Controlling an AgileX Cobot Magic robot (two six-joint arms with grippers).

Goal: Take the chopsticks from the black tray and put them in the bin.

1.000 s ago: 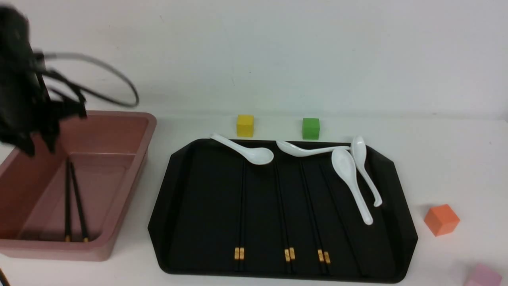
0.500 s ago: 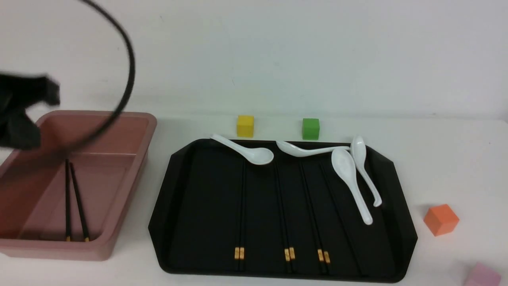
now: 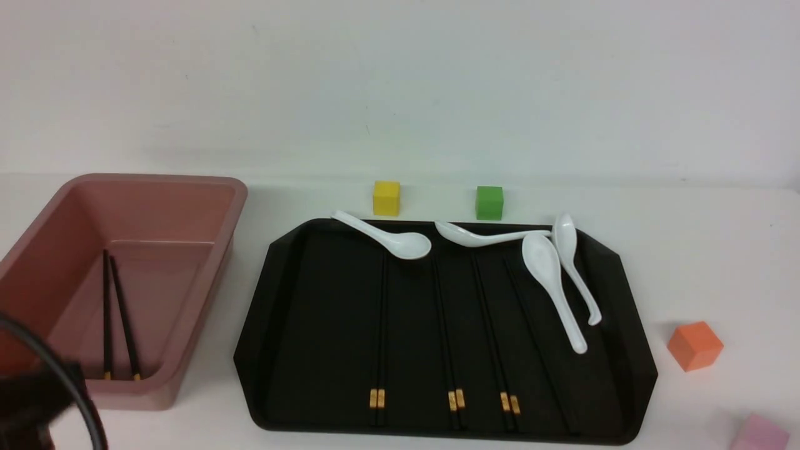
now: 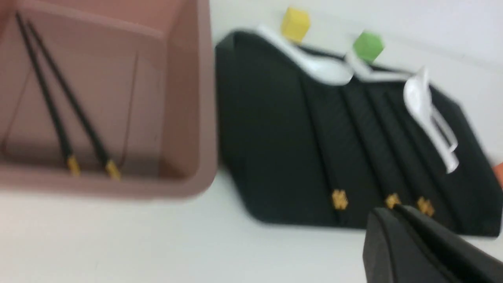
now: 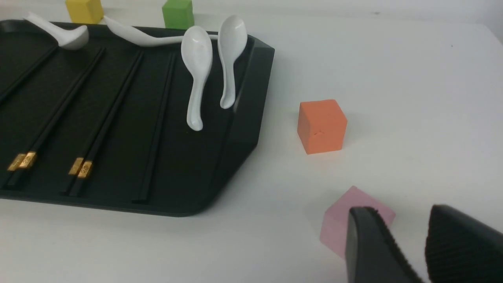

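Left end effector (image 4: 387, 210) closed and empty, arm raised at the bin's (image 3: 215, 269) near side, blurred.

The white table (image 3: 719, 256) carries the black tray (image 3: 337, 350) at its centre. From that tray, the dusty-pink bin (image 3: 206, 275) sits at nine o'clock, the yellow block (image 3: 386, 199) and green block (image 3: 489, 203) near twelve, the orange block (image 3: 695, 345) at three, and the pink block (image 3: 760, 432) at four.
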